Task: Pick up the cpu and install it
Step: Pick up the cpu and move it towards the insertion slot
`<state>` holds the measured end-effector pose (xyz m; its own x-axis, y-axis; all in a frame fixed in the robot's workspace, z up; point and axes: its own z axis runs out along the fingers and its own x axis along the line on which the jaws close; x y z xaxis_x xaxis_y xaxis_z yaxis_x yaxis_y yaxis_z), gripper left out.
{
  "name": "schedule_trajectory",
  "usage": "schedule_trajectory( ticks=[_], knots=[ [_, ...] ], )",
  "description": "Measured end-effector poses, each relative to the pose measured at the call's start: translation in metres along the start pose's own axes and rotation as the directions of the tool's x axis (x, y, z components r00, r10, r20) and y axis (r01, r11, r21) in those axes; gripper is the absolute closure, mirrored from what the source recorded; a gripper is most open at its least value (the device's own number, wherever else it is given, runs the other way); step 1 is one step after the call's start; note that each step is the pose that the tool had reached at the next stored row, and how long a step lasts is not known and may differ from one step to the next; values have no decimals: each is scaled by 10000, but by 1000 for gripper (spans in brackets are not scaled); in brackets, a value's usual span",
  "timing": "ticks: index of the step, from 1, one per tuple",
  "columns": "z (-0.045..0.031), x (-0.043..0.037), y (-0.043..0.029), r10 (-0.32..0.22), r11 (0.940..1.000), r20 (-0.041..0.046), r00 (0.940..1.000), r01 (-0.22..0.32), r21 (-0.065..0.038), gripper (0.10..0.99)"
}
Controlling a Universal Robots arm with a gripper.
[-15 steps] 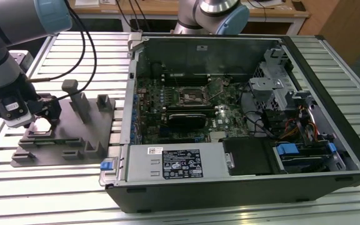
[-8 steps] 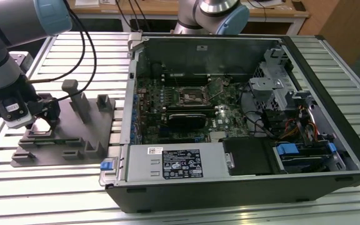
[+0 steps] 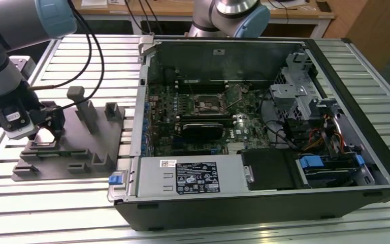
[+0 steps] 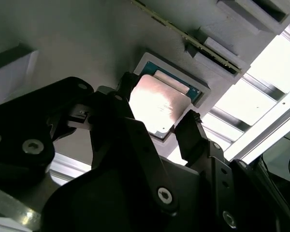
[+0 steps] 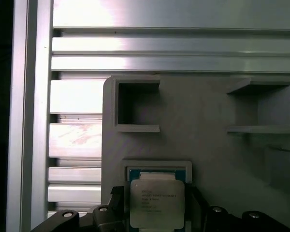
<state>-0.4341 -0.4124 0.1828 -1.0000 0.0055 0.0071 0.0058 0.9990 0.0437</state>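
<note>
Closing open gripper towards opposite edges of cpu, at grey fixture tray [image 3: 79,155] recess; upright posts [image 3: 87,114] beside; open computer case [image 3: 263,206] well apart.

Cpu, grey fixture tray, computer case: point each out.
cpu [image 4: 157,108]: second wrist view, shiny metal top.
grey fixture tray [image 5: 208,150]: first wrist view, bare flat surface.
computer case [image 3: 249,209]: exterior view, black side wall.

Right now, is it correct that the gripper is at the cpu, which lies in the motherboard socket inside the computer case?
No: the gripper is at the cpu, but it lies in a pocket of the grey fixture tray, outside the computer case; both wrist views show the pocket.
</note>
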Motion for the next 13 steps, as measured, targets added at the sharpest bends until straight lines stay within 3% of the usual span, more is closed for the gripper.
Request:
schedule_trajectory(
  ticks=[13],
  knots=[
    [-17, 35, 0, -3, 10000, 45, 10000, 3, 1, 451]
  ],
)
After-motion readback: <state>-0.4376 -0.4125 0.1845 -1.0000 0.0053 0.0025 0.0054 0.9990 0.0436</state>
